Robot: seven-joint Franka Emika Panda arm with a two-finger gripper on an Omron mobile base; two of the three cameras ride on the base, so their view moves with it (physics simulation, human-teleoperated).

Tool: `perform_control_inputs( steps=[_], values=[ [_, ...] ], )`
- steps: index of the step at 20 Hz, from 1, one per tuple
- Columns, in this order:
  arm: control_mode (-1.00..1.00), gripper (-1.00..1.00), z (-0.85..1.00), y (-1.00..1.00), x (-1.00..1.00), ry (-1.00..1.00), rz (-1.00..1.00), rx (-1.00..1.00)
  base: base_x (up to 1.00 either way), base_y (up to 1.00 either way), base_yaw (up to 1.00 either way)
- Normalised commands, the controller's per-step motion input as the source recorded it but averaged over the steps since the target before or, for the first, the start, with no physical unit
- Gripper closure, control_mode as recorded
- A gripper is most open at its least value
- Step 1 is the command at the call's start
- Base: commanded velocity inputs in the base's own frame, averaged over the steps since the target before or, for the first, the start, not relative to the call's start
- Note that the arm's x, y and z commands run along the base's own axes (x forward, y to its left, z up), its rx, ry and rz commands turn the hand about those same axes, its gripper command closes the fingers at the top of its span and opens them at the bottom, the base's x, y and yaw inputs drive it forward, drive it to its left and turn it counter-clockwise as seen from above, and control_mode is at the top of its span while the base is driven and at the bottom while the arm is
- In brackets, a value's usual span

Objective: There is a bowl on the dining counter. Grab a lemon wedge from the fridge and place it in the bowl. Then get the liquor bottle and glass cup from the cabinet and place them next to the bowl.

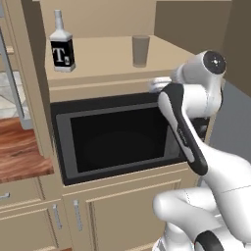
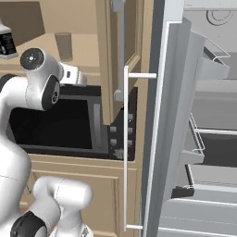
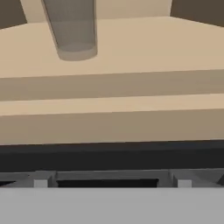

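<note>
Open tan wood cabinet [image 1: 103,73], beige shelf inside. The small square-shouldered liquor bottle with black "T" label [image 1: 62,46] stands near the shelf's left edge; the translucent grey glass cup [image 1: 140,50] stands well apart, toward the right. My pincer [image 3: 109,181] sits below the shelf's front edge, fingertips spread and empty. I judge I should raise it, centre on the cup, and close low.
</note>
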Motion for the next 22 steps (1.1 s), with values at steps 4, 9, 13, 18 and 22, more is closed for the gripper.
perform_control_inputs(
  steps=[4, 9, 13, 18, 22],
  values=[
    [-1.0, -1.0, 0.87, 0.14, 0.17, -0.33, 0.0, 0.0, 0.0, 0.0, 0.0],
    [-1.0, -1.0, 0.95, 0.21, 0.22, -0.22, 0.0, 0.0, 0.0, 0.0, 0.0],
    [-1.0, -1.0, 0.78, 0.29, 0.19, -0.2, 0.0, 0.0, 0.0, 0.0, 0.0],
    [-1.0, -1.0, 0.16, 0.18, 0.32, -0.14, -0.03, 0.0, 0.0, 0.0, 0.0],
    [-1.0, -1.0, 0.16, 0.02, 0.2, -0.09, -0.04, 0.0, 0.0, 0.0, 0.0]
  ],
)
